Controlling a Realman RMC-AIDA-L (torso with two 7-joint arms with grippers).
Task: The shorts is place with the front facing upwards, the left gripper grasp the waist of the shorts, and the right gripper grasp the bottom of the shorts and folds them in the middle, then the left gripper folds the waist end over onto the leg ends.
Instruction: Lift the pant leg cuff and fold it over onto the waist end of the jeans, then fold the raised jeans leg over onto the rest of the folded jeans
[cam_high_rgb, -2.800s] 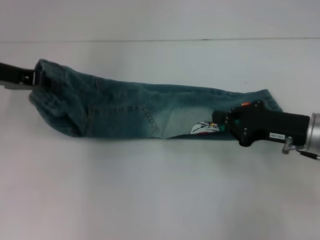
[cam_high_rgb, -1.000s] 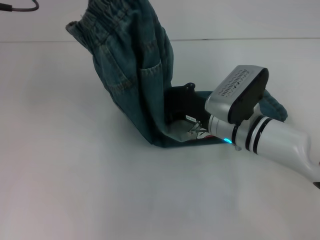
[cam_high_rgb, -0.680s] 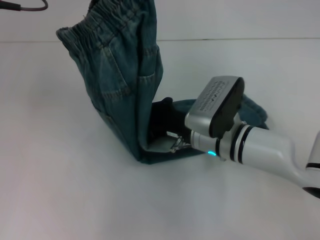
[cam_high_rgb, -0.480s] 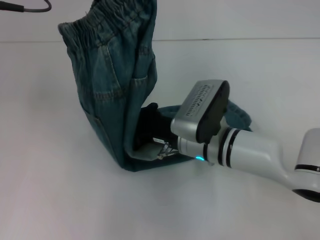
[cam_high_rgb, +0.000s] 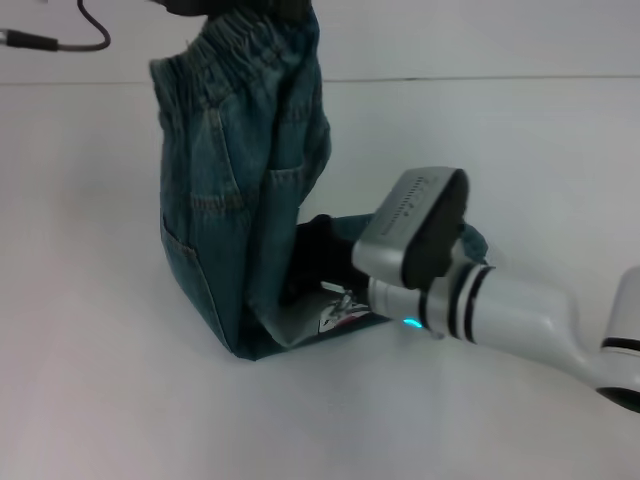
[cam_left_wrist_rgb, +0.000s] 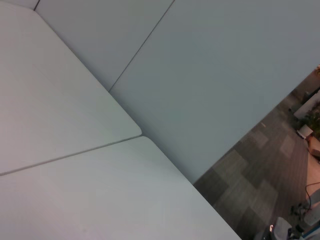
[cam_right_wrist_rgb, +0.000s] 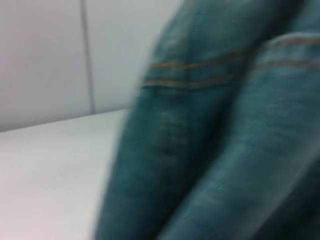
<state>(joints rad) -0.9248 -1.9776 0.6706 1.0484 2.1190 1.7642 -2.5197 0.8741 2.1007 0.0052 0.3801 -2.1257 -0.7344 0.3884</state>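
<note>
Left gripper (cam_high_rgb: 235, 8) holds the shorts (cam_high_rgb: 245, 200) waist high; right gripper (cam_high_rgb: 320, 262) is at the middle fold.

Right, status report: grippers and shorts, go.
Left gripper at the top edge, holding the waist up. Right gripper low at the middle fold, fingers hidden. Shorts hang upright, not folded over yet. Right arm in the way.

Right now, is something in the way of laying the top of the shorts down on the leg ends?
Yes. The right gripper sits at the middle fold, its arm over the leg ends, under the lifted waist of the shorts, right where it must land.
</note>
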